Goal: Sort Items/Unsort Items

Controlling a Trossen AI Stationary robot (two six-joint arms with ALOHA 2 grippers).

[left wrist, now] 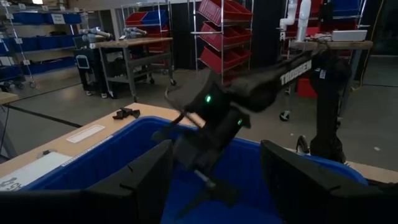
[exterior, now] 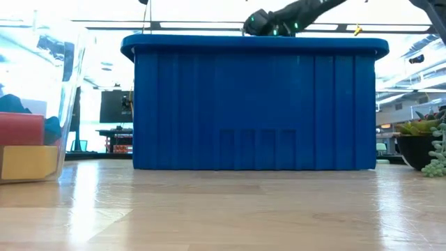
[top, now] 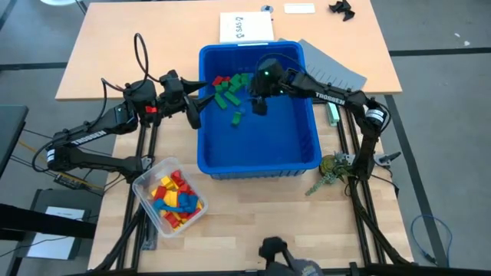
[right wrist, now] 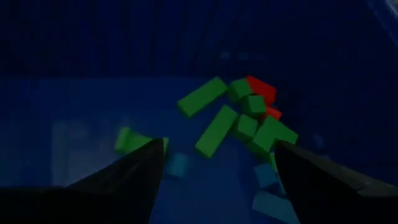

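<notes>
Most of the items in the blue bin point(top: 259, 157) are green blocks point(top: 228, 96), short bricks and longer bars lying loosely heaped at angles in the bin's far left corner, with a couple of red blocks point(top: 218, 80) among them and one green piece point(top: 237, 117) apart, nearer the bin's middle. A second lot, red, yellow and blue blocks point(top: 175, 201), fills a clear tub point(top: 145, 179) just beside the bin's near left corner. The right gripper point(top: 259, 106) hangs over the bin, well above the green heap, fingers spread and holding nothing. The left gripper point(top: 196, 103) sits at the bin's left wall, fingers apart, also empty.
</notes>
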